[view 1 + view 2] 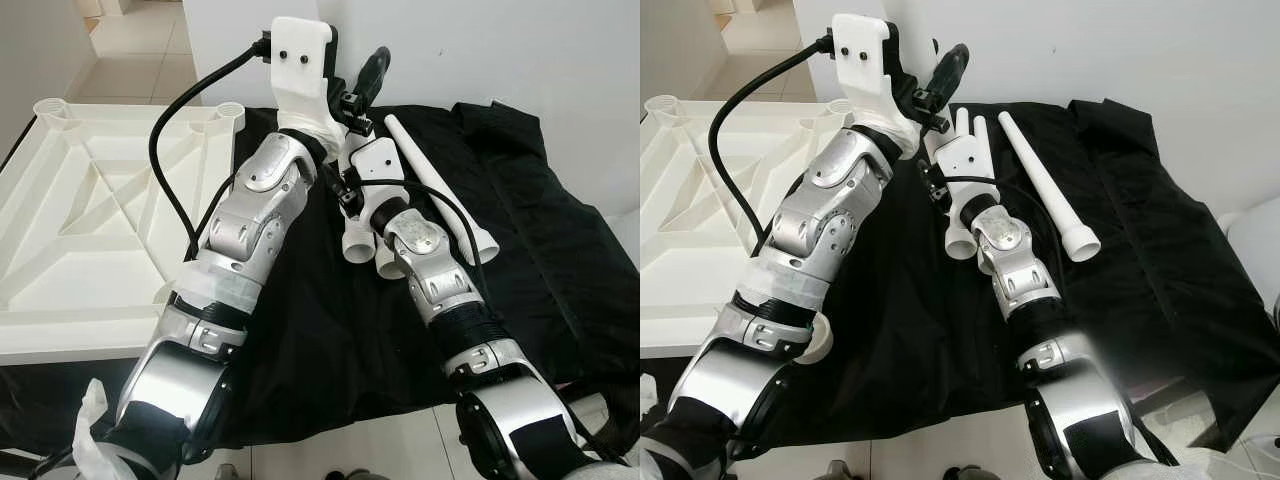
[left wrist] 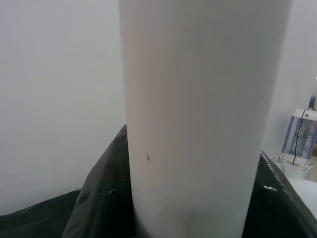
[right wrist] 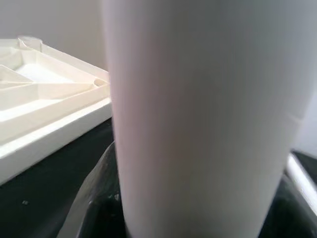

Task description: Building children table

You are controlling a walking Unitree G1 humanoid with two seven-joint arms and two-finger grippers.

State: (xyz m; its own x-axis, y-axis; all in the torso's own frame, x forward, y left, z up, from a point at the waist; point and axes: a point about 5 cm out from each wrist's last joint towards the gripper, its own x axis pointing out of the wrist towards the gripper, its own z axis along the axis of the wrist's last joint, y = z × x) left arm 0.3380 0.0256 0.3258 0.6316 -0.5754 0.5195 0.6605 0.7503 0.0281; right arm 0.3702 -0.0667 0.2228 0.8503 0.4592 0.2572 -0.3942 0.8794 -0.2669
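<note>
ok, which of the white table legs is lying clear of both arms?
The rightmost leg, alone on the black cloth with its flared end toward the robot. The other legs are bunched under the right arm.

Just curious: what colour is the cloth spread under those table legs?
Black. The cloth shows best in the right eye view, under the white legs.

A plain room in a home — pale tiled floor (image 1: 140,45), bare white walls (image 1: 520,50). A black cloth (image 1: 330,330) covers the table top — furniture parts lie on it.
</note>
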